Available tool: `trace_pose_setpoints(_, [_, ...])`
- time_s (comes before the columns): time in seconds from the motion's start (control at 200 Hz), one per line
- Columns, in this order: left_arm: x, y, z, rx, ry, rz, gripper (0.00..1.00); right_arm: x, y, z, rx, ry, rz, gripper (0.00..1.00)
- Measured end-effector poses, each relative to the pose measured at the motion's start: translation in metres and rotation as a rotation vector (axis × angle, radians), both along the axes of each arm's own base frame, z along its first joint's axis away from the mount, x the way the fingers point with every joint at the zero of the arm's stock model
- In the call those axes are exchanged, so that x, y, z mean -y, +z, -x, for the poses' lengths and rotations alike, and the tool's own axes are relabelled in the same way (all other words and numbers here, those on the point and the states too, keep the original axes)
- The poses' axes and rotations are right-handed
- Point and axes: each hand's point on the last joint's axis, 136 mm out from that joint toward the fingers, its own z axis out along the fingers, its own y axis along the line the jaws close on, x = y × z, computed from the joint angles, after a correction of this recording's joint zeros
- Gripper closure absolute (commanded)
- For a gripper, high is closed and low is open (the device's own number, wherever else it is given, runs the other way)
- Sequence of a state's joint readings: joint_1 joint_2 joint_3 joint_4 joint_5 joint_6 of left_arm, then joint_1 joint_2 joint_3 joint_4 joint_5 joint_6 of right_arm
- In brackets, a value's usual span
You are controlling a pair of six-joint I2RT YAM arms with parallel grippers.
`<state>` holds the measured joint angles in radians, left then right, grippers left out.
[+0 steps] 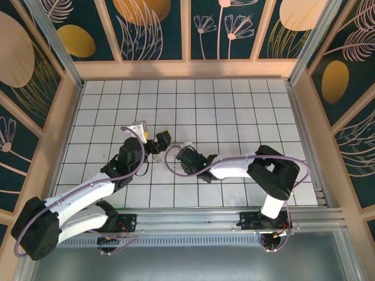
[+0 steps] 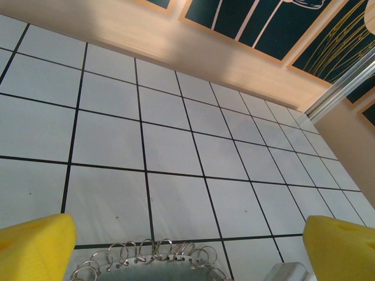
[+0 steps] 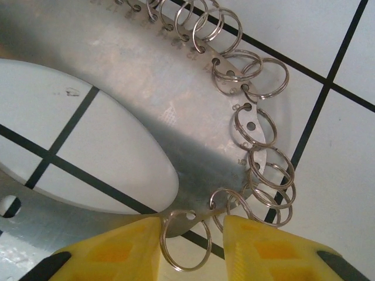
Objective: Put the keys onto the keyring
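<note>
The left claw (image 2: 187, 241) is spread wide, the keyring (image 2: 146, 257) on the tabletop (image 2: 176, 146) well below its fingers. The right claw (image 3: 192, 246) brackets one small split ring (image 3: 186, 268); I cannot tell whether it grips. The steel looks thin, stiff and slick, so take the flat band.

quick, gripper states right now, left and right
Left gripper: open, fingers wide apart.
Right gripper: fingers nearly together at the edge of the keyring; grip cannot be told.

Overhead; wrist views close, probably same keyring (image 3: 140, 73).
</note>
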<state>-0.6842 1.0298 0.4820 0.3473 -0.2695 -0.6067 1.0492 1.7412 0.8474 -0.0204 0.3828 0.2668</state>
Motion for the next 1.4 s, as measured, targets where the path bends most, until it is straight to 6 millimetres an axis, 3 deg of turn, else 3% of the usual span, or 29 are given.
trace_pose_setpoints(0.34, [0.000, -0.002, 0.001, -0.004, -0.004, -0.002, 0.01, 0.004, 0.000, -0.006, 0.032, -0.022, 0.028, 0.79])
trace_pose_setpoints(0.546, [0.001, -0.003, 0.001, -0.006, -0.007, -0.001, 0.01, 0.007, 0.002, -0.011, 0.049, -0.040, 0.036, 1.00])
trace_pose_setpoints(0.841, [0.001, -0.003, 0.001, -0.007, -0.006, 0.001, 0.01, 0.006, 0.008, -0.015, 0.044, -0.021, 0.031, 1.00])
trace_pose_setpoints(1.001, [0.001, -0.004, 0.001, -0.014, -0.004, 0.006, 0.01, 0.002, 0.040, -0.021, 0.019, 0.014, -0.093, 1.00])
trace_pose_setpoints(1.206, [0.006, -0.007, 0.002, -0.028, -0.029, 0.015, 0.01, 0.013, 0.108, -0.037, 0.029, 0.055, -0.391, 1.00])
trace_pose_setpoints(1.401, [0.014, -0.006, 0.006, -0.033, -0.077, 0.033, 0.01, 0.023, 0.134, -0.028, 0.010, 0.136, -0.561, 1.00])
